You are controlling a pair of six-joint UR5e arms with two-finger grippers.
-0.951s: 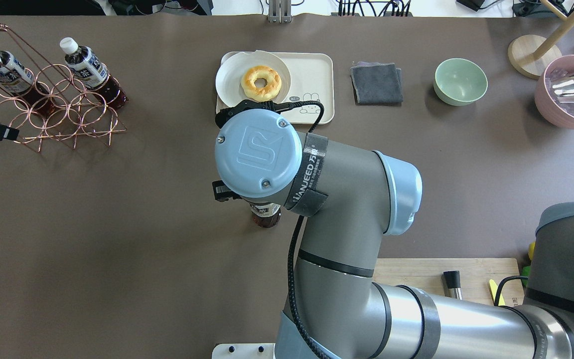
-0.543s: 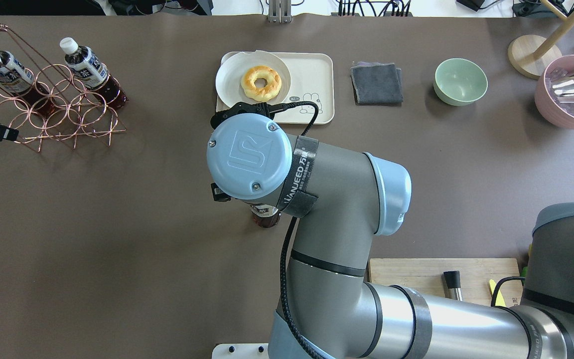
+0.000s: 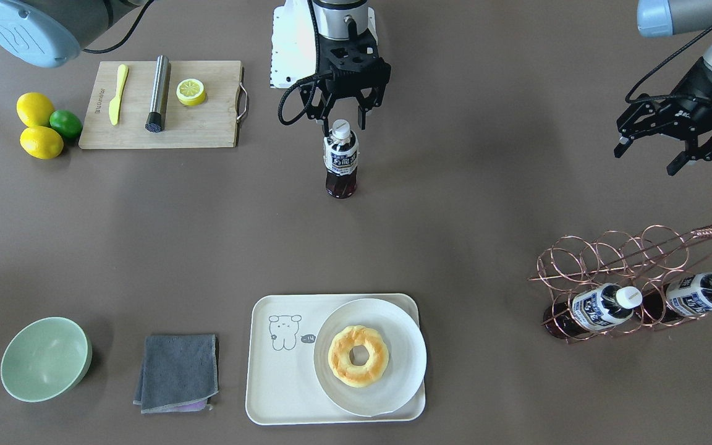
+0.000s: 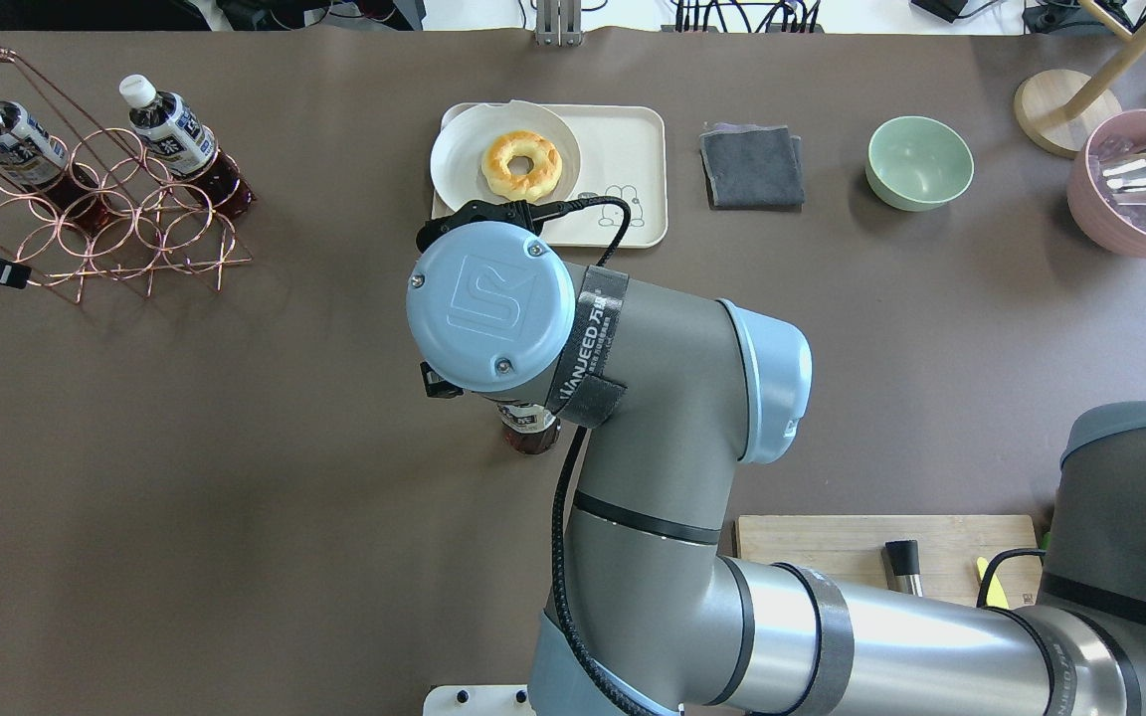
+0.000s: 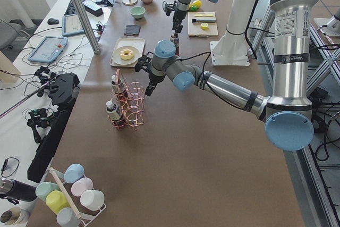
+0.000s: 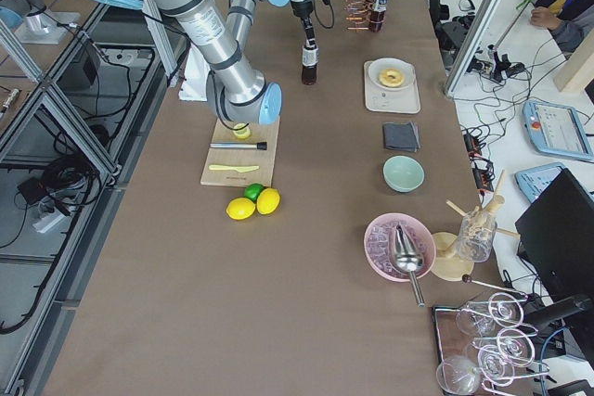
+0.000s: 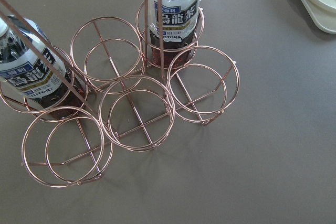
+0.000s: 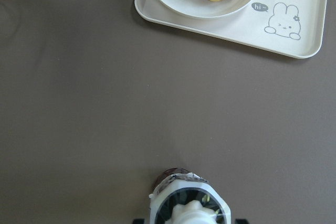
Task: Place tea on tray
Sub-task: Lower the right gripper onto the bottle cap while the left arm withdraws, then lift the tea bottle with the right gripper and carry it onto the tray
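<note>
One tea bottle stands upright on the bare table, far from the cream tray. My right gripper hangs open over it, its fingers on either side of the white cap without gripping. In the overhead view the right wrist covers all but the bottle's base. The right wrist view shows the cap at the bottom edge and the tray ahead. My left gripper is open and empty near the copper rack, which holds two more tea bottles.
A white plate with a doughnut fills the tray's half away from the rabbit drawing. A grey cloth and a green bowl lie beside the tray. A cutting board and lemons lie near the robot.
My right arm has shifted a little to the left over the standing bottle. The bottle has not moved, and the left arm has barely moved.
</note>
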